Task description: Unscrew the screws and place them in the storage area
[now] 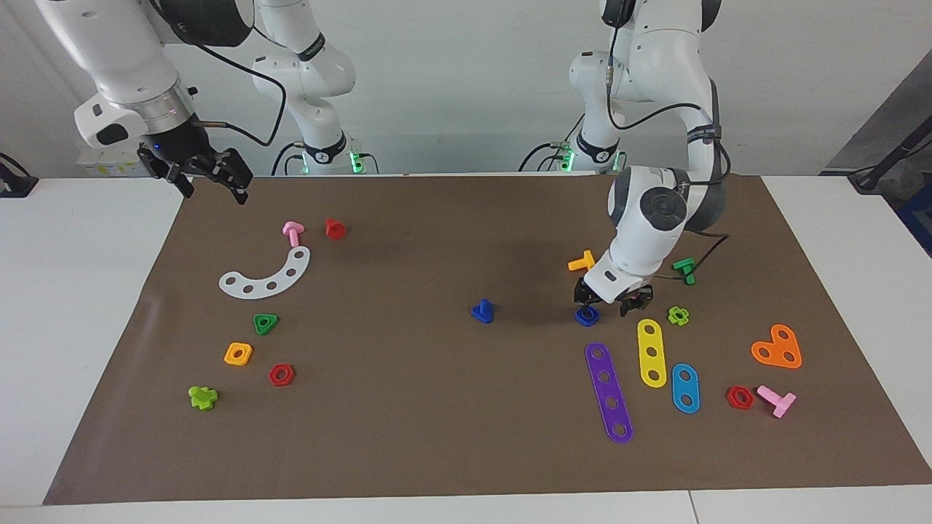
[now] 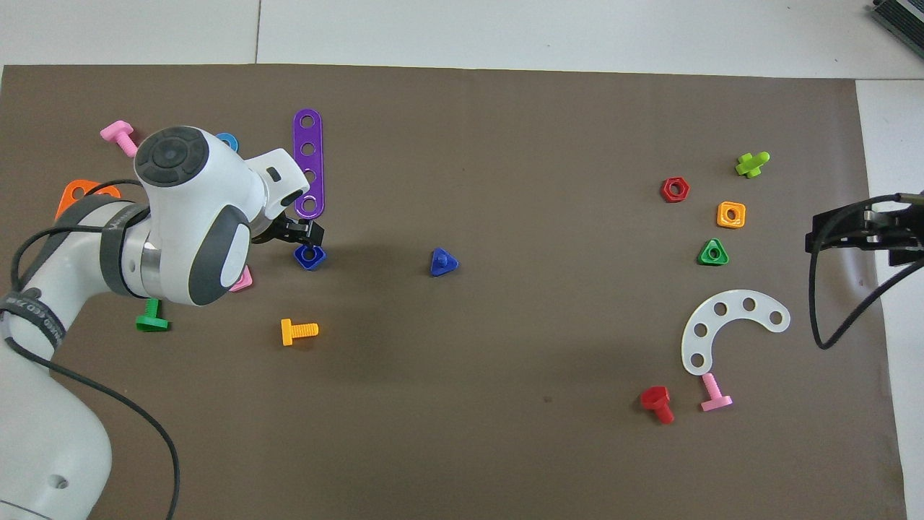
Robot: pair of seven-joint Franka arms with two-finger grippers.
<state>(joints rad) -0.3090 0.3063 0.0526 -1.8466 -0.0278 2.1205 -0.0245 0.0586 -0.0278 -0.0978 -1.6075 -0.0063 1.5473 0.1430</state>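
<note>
The dark-blue bolt (image 1: pixel 482 311) stands alone on its triangular head near the middle of the brown mat; it also shows in the overhead view (image 2: pixel 442 262). The dark-blue square nut (image 1: pixel 587 315) (image 2: pixel 310 256) lies flat on the mat toward the left arm's end, among loose parts of the storage area (image 1: pixel 728 291). My left gripper (image 1: pixel 609 300) (image 2: pixel 296 232) is low and open, with one fingertip (image 1: pixel 582 295) just above the nut; the nut is not between the fingers. My right gripper (image 1: pixel 212 185) (image 2: pixel 852 230) waits open, raised over the mat's edge at the right arm's end.
Around the left gripper lie an orange bolt (image 1: pixel 582 261), a green bolt (image 1: pixel 684 269), a purple strip (image 1: pixel 609 393), a yellow strip (image 1: pixel 652 352) and an orange heart plate (image 1: pixel 778 348). At the right arm's end lie a white curved strip (image 1: pixel 266 275), a pink bolt (image 1: pixel 293 233) and several nuts.
</note>
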